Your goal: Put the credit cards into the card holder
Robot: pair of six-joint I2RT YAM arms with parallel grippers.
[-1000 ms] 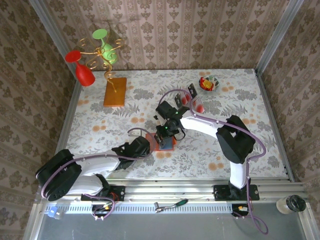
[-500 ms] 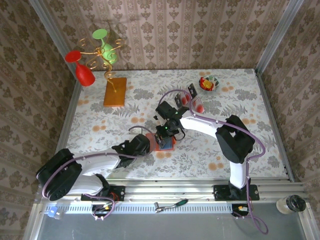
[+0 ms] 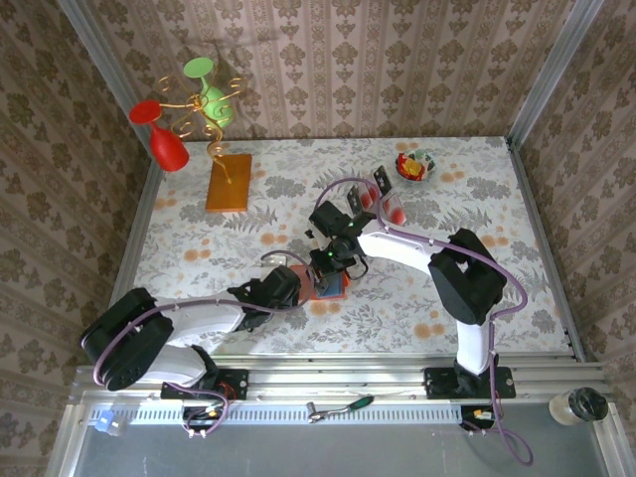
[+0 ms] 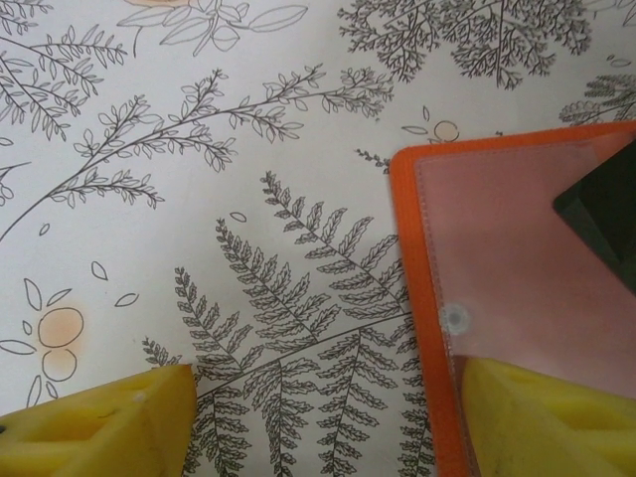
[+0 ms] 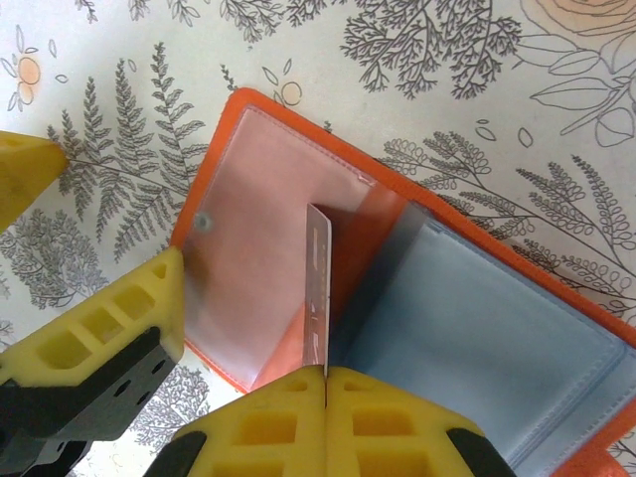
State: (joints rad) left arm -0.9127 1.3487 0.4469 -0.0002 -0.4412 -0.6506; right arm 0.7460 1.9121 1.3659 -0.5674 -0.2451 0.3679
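Right jaws grip a credit card (image 5: 317, 288) over the open card holder (image 5: 248, 229), left jaws open at its edge; next, I think, careful lowering into its pocket.

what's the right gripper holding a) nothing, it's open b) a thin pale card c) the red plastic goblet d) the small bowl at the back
b: the right gripper is shut on a thin pale pinkish card, held edge-on over the open orange-red folding wallet with grey-blue inside.
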